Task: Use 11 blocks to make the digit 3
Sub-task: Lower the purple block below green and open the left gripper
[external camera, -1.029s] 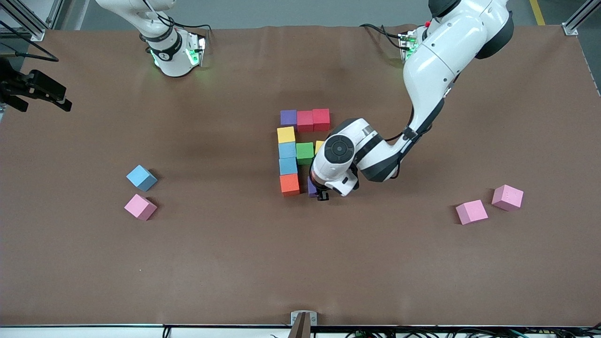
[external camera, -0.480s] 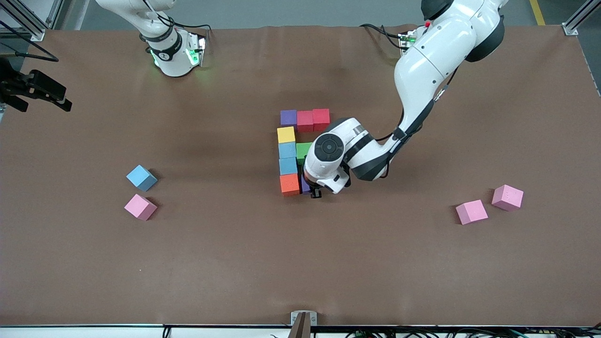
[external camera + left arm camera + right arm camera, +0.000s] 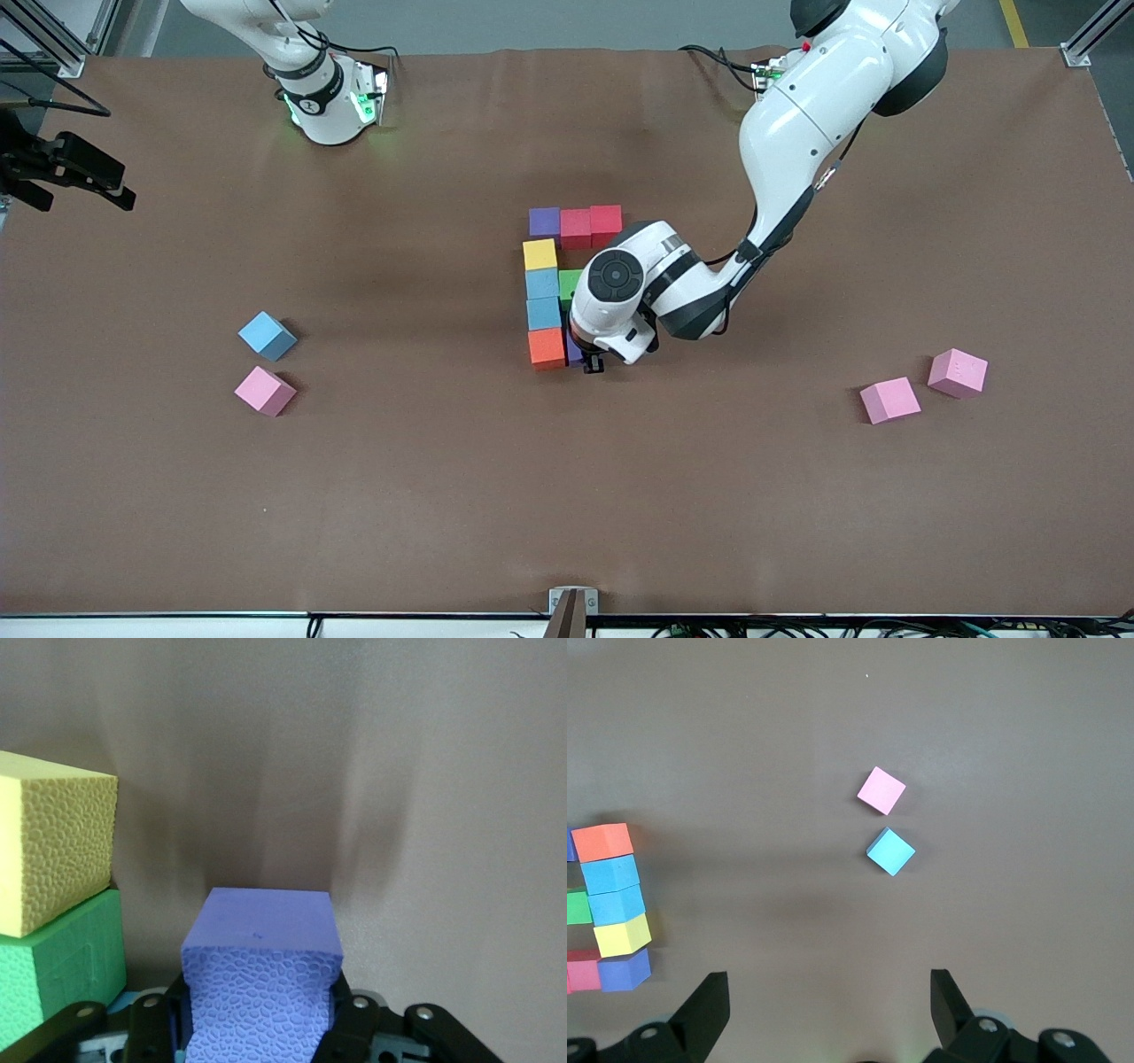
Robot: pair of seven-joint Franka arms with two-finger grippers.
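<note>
We have the left gripper [image 3: 594, 361] clamped on a purple block [image 3: 262, 992], low beside the orange block [image 3: 547, 346]. Next: set it touching, then release. Right gripper [image 3: 828, 1010] waits, spread wide.

The left gripper [image 3: 261, 1036] is clamped on a purple block [image 3: 262, 988], its two black fingers [image 3: 168, 1023] pressing the block's sides so that the pebbled foam face shows between them and the smooth top face tilts away toward the brown desk [image 3: 372, 771]. Beside the held block stands a green block [image 3: 58, 970], and a yellow block [image 3: 53, 846] shows just next to it (whether the two touch cannot be told). A thin sliver of light blue shows low down by the green block.
</note>
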